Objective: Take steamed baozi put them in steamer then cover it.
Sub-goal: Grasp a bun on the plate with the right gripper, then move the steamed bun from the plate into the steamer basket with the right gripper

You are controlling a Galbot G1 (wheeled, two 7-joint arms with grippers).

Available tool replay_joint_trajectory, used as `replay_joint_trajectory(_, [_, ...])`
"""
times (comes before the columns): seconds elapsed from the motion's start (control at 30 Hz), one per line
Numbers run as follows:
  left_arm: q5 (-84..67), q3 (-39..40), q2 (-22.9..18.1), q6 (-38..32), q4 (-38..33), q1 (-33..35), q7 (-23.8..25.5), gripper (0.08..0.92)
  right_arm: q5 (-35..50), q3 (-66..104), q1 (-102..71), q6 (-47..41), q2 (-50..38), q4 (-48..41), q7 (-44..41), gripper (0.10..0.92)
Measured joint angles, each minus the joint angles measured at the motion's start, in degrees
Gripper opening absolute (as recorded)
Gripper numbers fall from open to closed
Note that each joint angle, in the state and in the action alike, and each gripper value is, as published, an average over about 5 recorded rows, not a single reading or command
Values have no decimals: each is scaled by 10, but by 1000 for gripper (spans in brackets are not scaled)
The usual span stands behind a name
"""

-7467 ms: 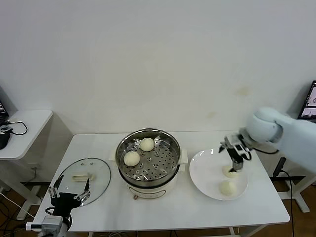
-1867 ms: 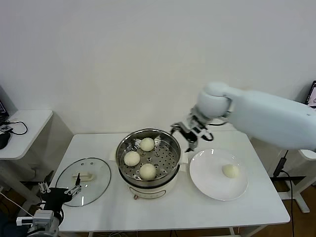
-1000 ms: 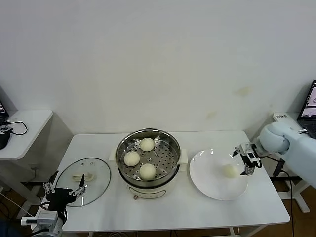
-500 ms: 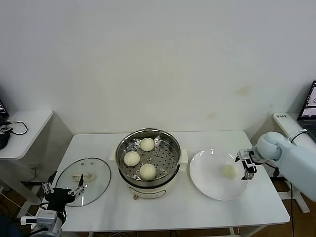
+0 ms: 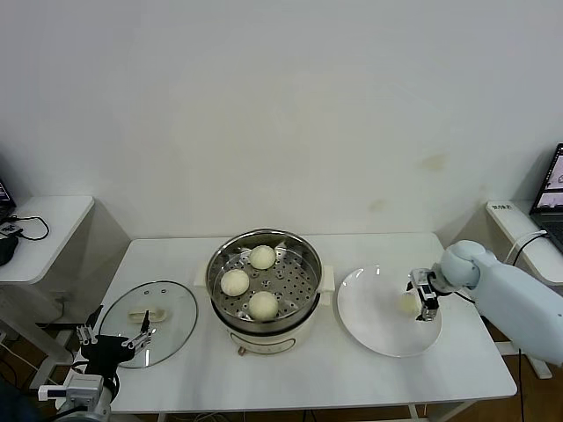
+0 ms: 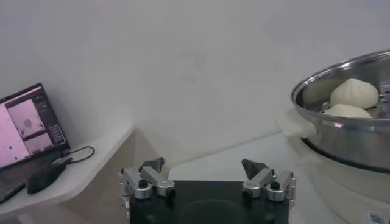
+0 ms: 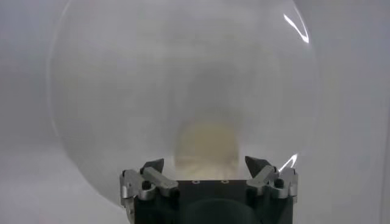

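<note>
Three cream-white baozi (image 5: 263, 303) lie on the perforated tray of the steel steamer (image 5: 310, 261) at the table's middle. A fourth baozi (image 5: 406, 303) lies on the white plate (image 5: 374, 316) to the right. My right gripper (image 5: 420, 297) is open right at that baozi; in the right wrist view the baozi (image 7: 206, 146) sits between the spread fingers of the gripper (image 7: 206, 164), untouched. The glass cover (image 5: 148, 319) with its cream handle lies flat on the table at the left. My left gripper (image 5: 114, 343) is open and empty at the cover's near edge.
A small side table (image 5: 44, 230) with cables stands at the far left. A laptop (image 5: 552, 180) shows at the right edge. The steamer (image 6: 350, 122) fills one side of the left wrist view.
My right gripper has moved in from the plate's right edge to the last baozi. Earlier it set the third baozi in the steamer. The left arm has barely moved.
</note>
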Motion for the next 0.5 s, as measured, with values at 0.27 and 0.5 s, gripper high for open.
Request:
replay_joint_trajectory(0.27, [-1, 0, -1, -1, 2, 0, -1, 823, -3, -4, 5, -2, 1, -1, -5, 658])
replay_joint_trajectory(0.5, [-1, 0, -3, -1, 2, 0, -1, 823, 3, -13, 18, -9, -7, 9, -13, 625])
